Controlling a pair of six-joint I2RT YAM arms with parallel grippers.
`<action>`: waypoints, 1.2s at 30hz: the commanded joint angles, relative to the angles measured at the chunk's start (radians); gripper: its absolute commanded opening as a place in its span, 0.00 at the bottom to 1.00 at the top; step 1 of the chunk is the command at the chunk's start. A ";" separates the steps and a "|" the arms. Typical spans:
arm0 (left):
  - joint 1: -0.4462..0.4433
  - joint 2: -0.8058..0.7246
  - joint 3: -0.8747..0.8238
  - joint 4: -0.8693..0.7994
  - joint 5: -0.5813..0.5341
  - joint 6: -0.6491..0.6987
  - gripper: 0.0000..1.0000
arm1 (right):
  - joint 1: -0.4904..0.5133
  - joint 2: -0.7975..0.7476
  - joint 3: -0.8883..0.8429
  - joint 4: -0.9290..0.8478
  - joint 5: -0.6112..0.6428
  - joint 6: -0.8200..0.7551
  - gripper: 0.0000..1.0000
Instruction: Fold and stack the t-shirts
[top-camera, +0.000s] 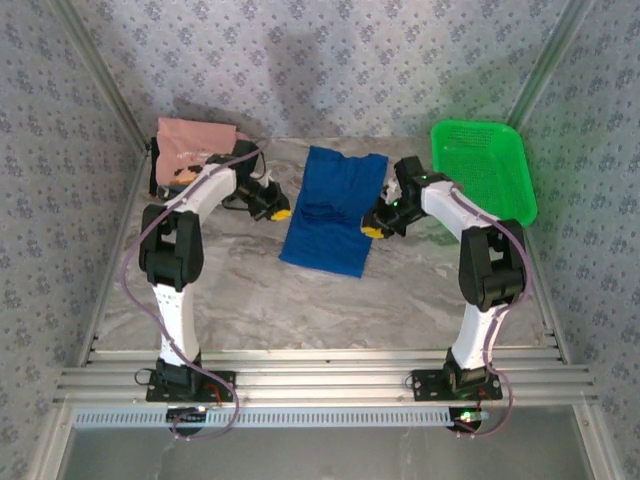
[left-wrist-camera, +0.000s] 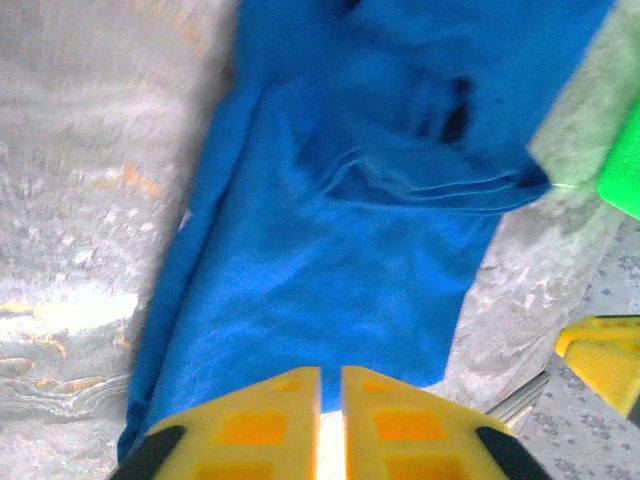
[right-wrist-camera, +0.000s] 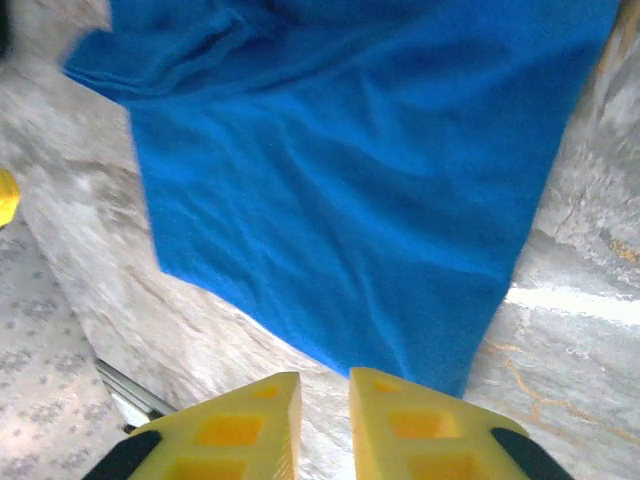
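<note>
The blue tee (top-camera: 335, 210) lies mid-counter (top-camera: 300, 300) as a long wrinkled strip, one end toward the back wall. We see the left tool (top-camera: 275, 212) just off its left edge, fingers pinched to a thin slit with nothing between. The right tool (top-camera: 372, 228) is at the tee's right edge, also narrow and holding nothing; it hangs above the cloth without touching it. A pink tee (top-camera: 195, 140) lies in the far left corner, partly behind the left arm, and we cannot identify the dark shape beside it. The green basket (top-camera: 480, 170) leans in the far right corner; inside it we make out only its own mesh.
</note>
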 joint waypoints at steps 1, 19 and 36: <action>-0.029 0.022 -0.023 0.033 0.022 -0.002 0.08 | 0.011 0.039 -0.029 0.146 -0.015 0.067 0.15; -0.056 0.361 0.423 0.027 -0.021 -0.114 0.10 | -0.001 0.280 0.220 0.160 0.005 0.118 0.10; -0.016 0.228 0.495 0.060 -0.022 -0.119 0.56 | 0.006 0.044 0.035 0.158 0.071 0.121 0.36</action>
